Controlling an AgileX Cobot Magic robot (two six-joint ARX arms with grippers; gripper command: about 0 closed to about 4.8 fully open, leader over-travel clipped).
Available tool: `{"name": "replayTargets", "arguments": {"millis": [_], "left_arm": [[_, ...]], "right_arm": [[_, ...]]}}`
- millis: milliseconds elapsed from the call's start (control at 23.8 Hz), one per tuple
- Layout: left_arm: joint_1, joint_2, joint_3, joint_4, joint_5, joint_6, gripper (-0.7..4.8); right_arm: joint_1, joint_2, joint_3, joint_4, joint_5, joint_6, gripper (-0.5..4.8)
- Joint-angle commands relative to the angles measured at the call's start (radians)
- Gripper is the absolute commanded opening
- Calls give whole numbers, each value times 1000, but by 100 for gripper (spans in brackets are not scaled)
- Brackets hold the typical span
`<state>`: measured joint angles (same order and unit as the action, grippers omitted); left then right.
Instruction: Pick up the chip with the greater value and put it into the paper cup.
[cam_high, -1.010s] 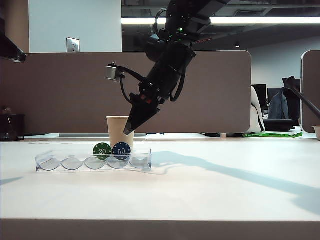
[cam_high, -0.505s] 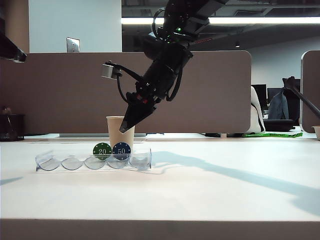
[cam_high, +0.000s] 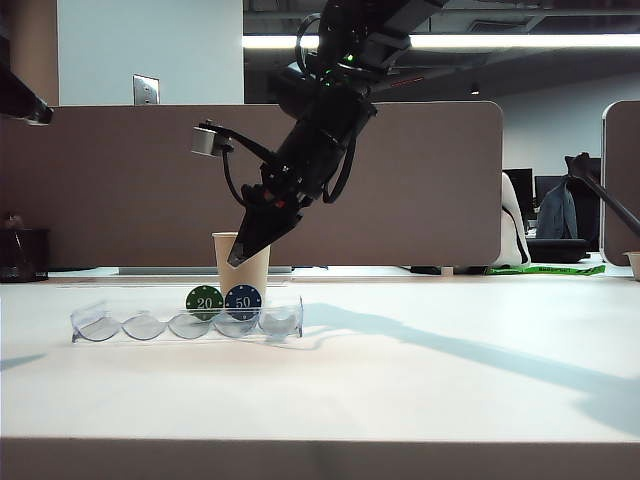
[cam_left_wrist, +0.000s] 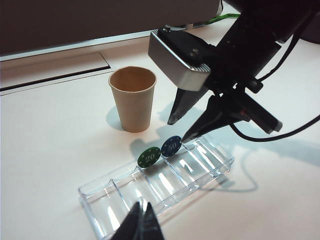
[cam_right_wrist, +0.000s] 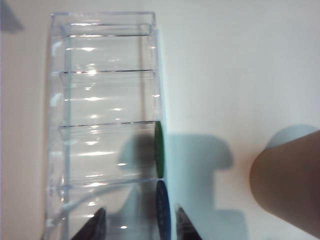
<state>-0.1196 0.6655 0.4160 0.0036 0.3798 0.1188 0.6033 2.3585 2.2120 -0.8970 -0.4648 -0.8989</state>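
Exterior view: the right gripper (cam_high: 238, 258) hangs from a dark arm that slants down from the upper middle, its tips in front of the paper cup (cam_high: 241, 262) and just above the blue chip marked 50 (cam_high: 243, 301). That chip stands on edge beside the green chip marked 20 (cam_high: 205, 301), both at the back of the clear plastic tray (cam_high: 110, 325), which lies on the white table (cam_high: 400, 380). The cup stands upright right behind the two chips.

Left wrist view: the left gripper (cam_left_wrist: 141, 226) shows only as two dark fingertips close together, nothing between them — it hovers over the near side of the tray (cam_left_wrist: 100, 200), well apart from the chips. Beyond the tray, the right gripper (cam_left_wrist: 186, 128) points down with its fingers spread, one tip just beside the blue chip (cam_left_wrist: 171, 146) and not touching it as far as can be seen. The green chip (cam_left_wrist: 149, 157) leans next to the blue one; the cup (cam_left_wrist: 133, 99) stands just past them, empty inside as far as can be seen.

Right wrist view: the right gripper (cam_right_wrist: 138, 225) is partly open — its two dark fingertips (cam_right_wrist: 95, 225) straddle the blue chip (cam_right_wrist: 163, 210), seen edge-on against the tray wall (cam_right_wrist: 105, 95), with gaps on both sides. The green chip (cam_right_wrist: 159, 149) sits edge-on in the next compartment, and the cup (cam_right_wrist: 287, 185) stands near, off the tray.
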Motion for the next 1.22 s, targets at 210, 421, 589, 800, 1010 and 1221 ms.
{"name": "replayTargets", "arguments": {"millis": [210, 421, 589, 800, 1010, 1221], "left_arm": [[0, -1, 5, 13, 6, 2, -5], [0, -1, 5, 13, 6, 2, -5], [0, -1, 5, 13, 6, 2, -5], [0, -1, 5, 13, 6, 2, -5], [0, -1, 5, 13, 6, 2, -5], [0, -1, 5, 13, 6, 2, -5]], "right_arm": [[0, 11, 2, 62, 3, 9, 180], [-1, 31, 2, 57, 3, 9, 180], [-1, 34, 2, 42, 7, 8, 178], [-3, 36, 2, 42, 29, 8, 178], [-11, 37, 2, 50, 30, 8, 176], [-11, 37, 2, 57, 30, 8, 176]]}}
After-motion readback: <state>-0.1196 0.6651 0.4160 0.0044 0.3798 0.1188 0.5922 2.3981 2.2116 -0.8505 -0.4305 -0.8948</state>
